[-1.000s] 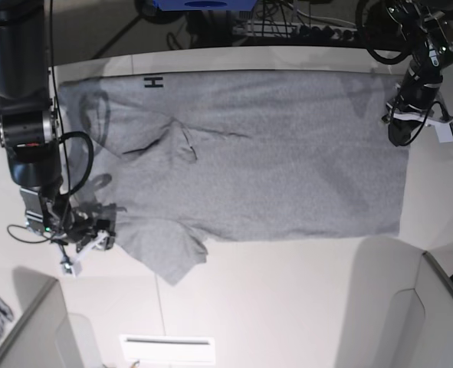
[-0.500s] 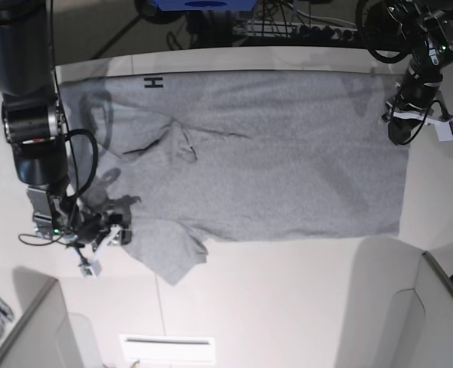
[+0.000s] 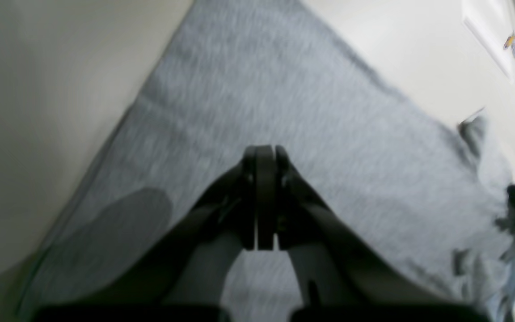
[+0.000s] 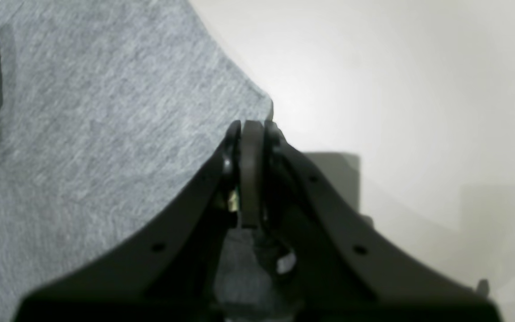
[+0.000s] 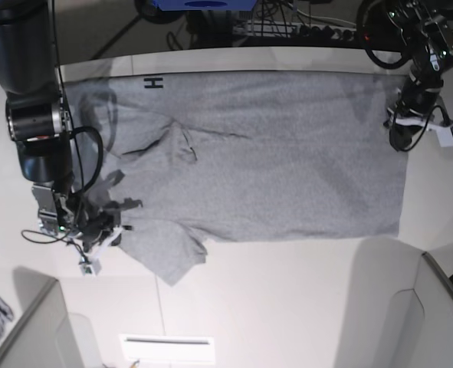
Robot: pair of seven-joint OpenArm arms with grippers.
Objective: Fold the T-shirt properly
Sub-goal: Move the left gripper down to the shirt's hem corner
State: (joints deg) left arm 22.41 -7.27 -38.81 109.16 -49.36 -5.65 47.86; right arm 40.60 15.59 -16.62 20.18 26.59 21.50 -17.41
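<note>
The T-shirt (image 5: 249,153) lies spread nearly flat across the table (image 5: 287,307), filling the middle of the base view, with one sleeve sticking out toward 7 o'clock and a few creases near the collar; the far side with its sleeve looks folded in over the body already, so I judge the first fold made. The right gripper (image 4: 253,129), at 8 o'clock in the base view, has its jaws pressed together at the sleeve's edge, though I cannot tell whether cloth is pinched. The left gripper (image 3: 259,154), at 2 o'clock, hangs shut over the hem corner, apparently holding nothing.
</note>
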